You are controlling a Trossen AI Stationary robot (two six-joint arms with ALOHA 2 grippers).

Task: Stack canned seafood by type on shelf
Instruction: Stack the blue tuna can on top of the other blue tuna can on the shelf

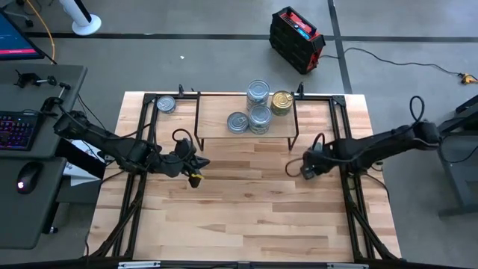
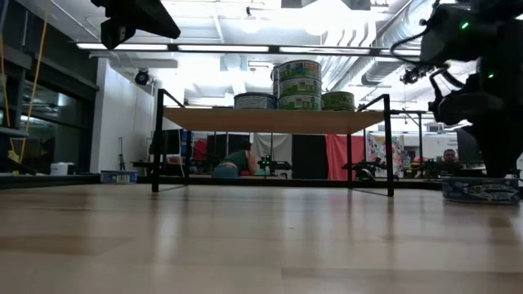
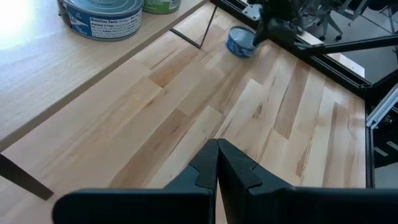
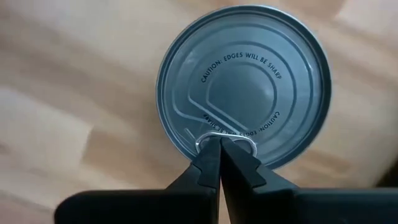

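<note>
Tins on shelf: four showed from above on the shelf (image 1: 224,127); a silver-lidded stack (image 1: 258,92), a second silver-lidded stack (image 1: 260,116), a single silver-lidded tin (image 1: 237,122) and one gold tin (image 1: 281,101), all grouped together.
Tins on surface: two; one corner tin (image 1: 166,104) lay far beyond the left claw, and one silver-lidded tin (image 4: 244,84) lay directly beneath the right claw.
Right claw (image 4: 221,144): fingers pressed fully together, tips at the pull ring on that tin's lid; ring gripped.
Left claw (image 3: 217,149): fingers together, empty, above bare surface (image 1: 246,209) just in front of the shelf.
Shelf position: between the two claws and a little beyond both.
</note>
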